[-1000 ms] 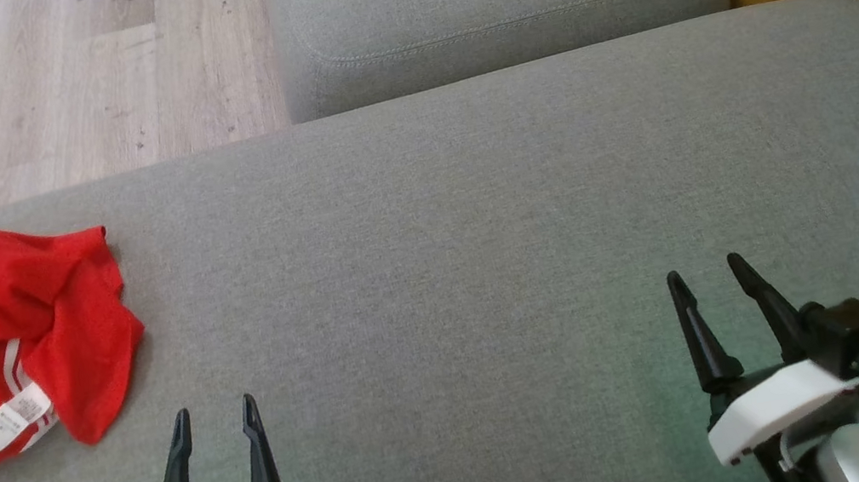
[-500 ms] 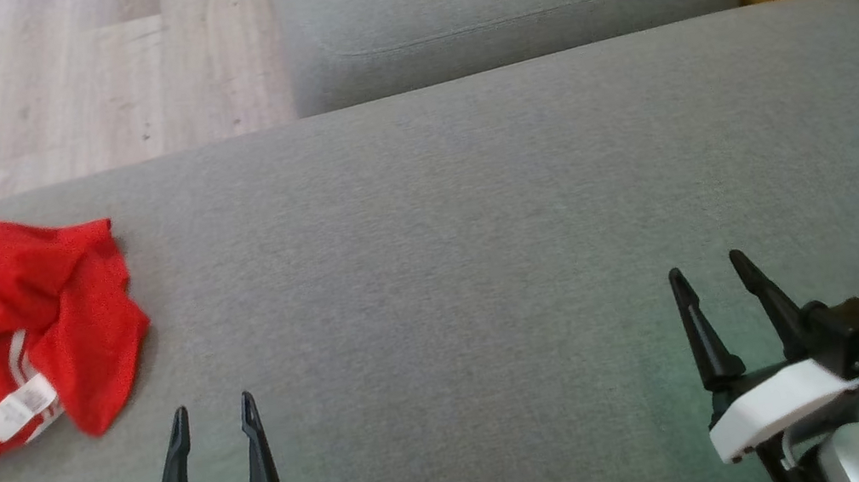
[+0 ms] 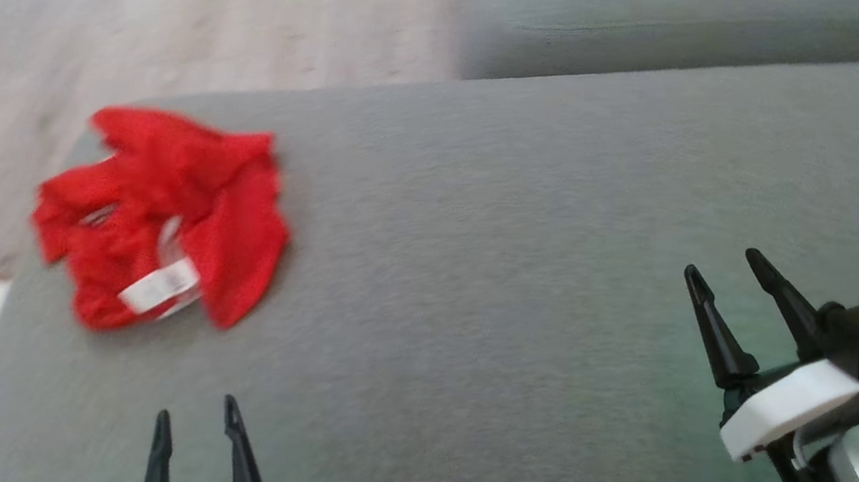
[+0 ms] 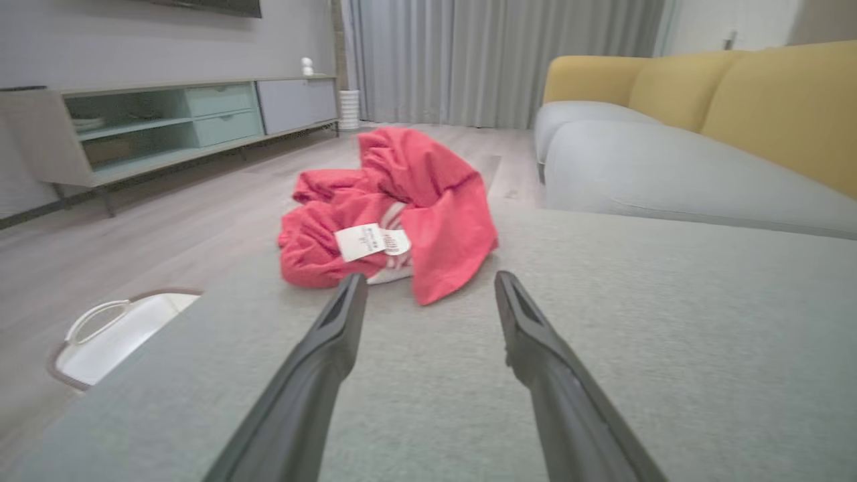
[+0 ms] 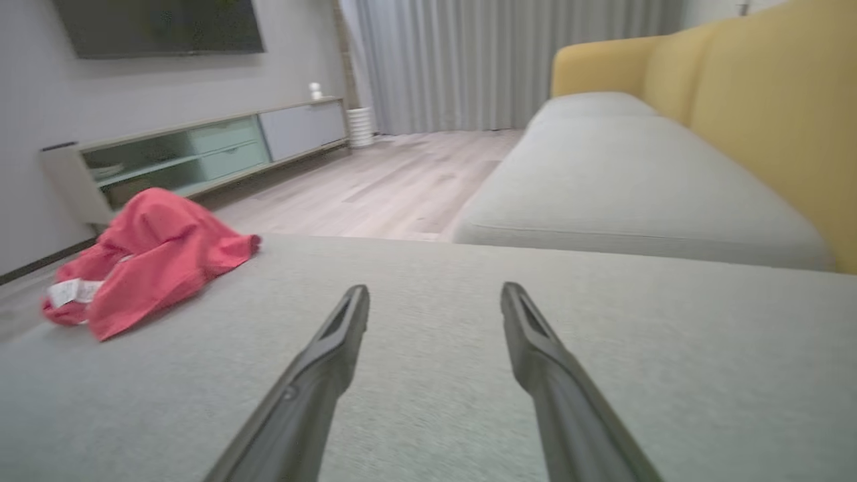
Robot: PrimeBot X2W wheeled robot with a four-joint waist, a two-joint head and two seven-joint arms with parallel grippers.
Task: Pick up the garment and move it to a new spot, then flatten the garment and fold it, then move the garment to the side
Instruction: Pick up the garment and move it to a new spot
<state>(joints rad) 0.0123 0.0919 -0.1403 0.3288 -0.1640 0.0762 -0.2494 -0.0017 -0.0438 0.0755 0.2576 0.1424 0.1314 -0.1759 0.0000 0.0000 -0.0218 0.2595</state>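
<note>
My left gripper [image 3: 195,407] and right gripper [image 3: 721,261] gape empty. For the garment [image 3: 165,205] at the cushion's [image 3: 485,267] far-left corner, I should pinch deep.

Grey sofa cushion [image 3: 569,253], yellow backrest [image 5: 770,100], wood floor [image 4: 167,221], grey curtains [image 4: 482,53].

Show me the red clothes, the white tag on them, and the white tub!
red clothes [image 4: 445,201], left wrist view, on the big right-hand fold.
white tag [image 4: 371,241], left wrist view, on the middle of the tag.
white tub [image 4: 134,328], left wrist view, on its bare inside.
</note>
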